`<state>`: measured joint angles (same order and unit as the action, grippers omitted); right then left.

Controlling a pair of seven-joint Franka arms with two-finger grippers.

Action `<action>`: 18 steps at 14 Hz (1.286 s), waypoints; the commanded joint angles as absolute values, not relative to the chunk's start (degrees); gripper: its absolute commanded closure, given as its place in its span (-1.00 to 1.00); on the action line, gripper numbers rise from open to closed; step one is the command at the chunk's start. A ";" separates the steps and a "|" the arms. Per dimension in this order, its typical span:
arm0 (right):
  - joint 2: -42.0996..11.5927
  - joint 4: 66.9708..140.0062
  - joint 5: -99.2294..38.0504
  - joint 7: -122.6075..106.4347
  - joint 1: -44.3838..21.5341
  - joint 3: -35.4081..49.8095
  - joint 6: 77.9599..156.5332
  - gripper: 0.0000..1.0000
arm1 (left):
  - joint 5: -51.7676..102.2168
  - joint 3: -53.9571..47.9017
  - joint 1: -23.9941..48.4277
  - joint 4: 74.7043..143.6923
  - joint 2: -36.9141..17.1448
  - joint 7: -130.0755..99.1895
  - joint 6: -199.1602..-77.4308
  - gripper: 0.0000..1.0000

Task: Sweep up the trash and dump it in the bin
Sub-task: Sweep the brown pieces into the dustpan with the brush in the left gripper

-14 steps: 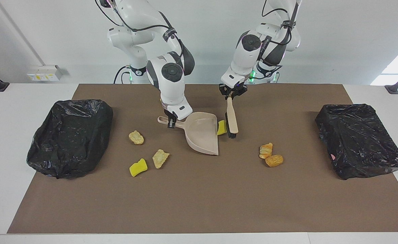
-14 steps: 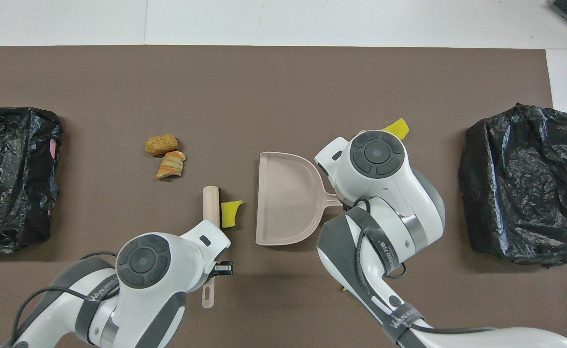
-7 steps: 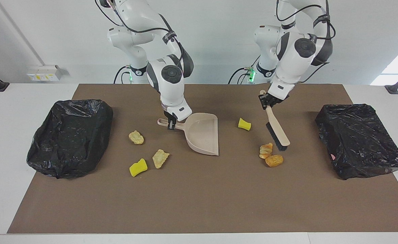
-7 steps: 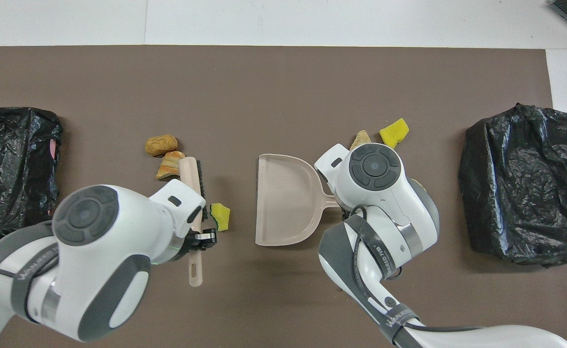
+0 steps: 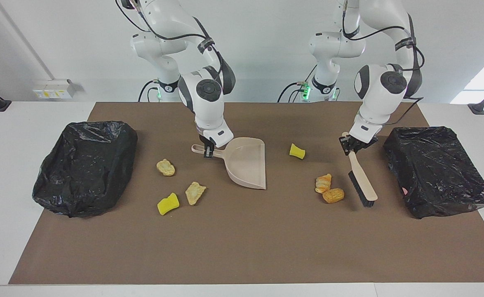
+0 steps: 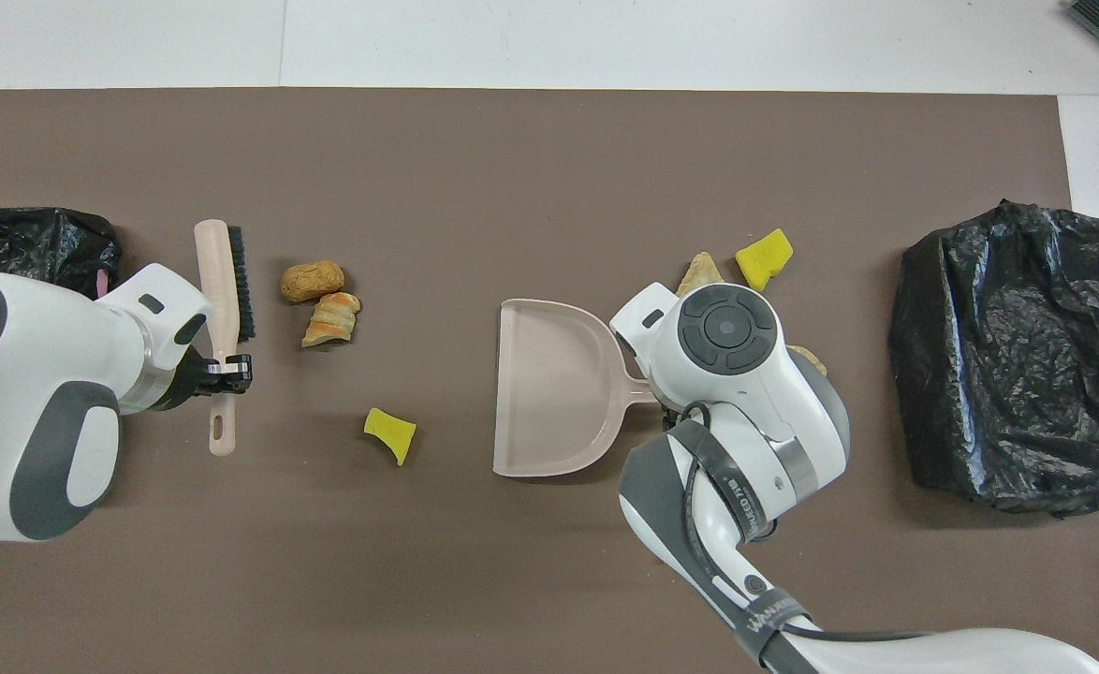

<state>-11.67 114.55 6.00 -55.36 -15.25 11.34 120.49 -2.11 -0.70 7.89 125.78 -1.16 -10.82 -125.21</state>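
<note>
Two bread lumps (image 5: 329,189) lie touching each other just beside the brush (image 5: 363,182), on the side toward the dustpan (image 5: 247,162), and they are likely the next thing to sweep. The left gripper (image 5: 355,143) is clenched on the brush handle, with the bristle end low by the mat (whether the bristles touch it cannot be told). The right gripper (image 5: 208,149) grasps the dustpan handle, and the pan's open mouth faces the left arm's end of the table.

To do this step well, the brush should likely come down flat with the lumps between it and the dustpan, then draw them in one steady stroke toward the mouth. The lumps look light and rounded, so a fast stroke could send them rolling past the pan's rim. The pan's lip probably needs to sit flush on the mat, or pieces may slide under it.

One yellow sponge piece (image 5: 297,151) sits between the lumps and the dustpan, a little nearer the robots, so it may be gathered on the same pass or knocked aside. Toward the right arm's end from the dustpan lie three more pieces: a tan lump (image 5: 165,167), another tan lump (image 5: 195,192) and a yellow sponge piece (image 5: 168,203).

Two black bags (image 5: 86,161) sit at the table ends, well apart from the dustpan; the one (image 5: 436,169) near the brush leaves limited room for a backswing.
</note>
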 commanded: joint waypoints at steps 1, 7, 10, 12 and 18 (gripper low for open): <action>-10.37 116.46 6.59 -56.78 -14.77 11.78 122.17 1.00 | -3.43 -1.49 9.48 126.20 -1.76 -10.46 -125.68 1.00; -10.37 116.46 6.59 -56.43 -14.85 11.78 122.17 1.00 | -2.64 -1.67 22.12 128.76 0.70 -14.13 -118.31 1.00; -10.37 116.46 6.59 -56.34 -14.85 11.78 122.08 1.00 | 1.75 -1.67 30.03 128.76 1.75 -17.65 -116.73 1.00; -10.37 116.46 6.59 -56.34 -14.85 11.78 122.17 1.00 | 3.77 -1.76 35.39 128.76 2.54 -20.90 -116.54 1.00; -10.37 116.54 6.59 -56.25 -14.85 11.78 122.17 1.00 | 11.60 -0.88 36.24 127.18 10.61 -22.85 -108.15 1.00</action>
<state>-11.67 114.57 6.00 -55.36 -15.26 11.35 120.49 9.68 -2.45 38.70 126.72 3.99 -22.95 -114.41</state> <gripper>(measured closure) 0.687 0.736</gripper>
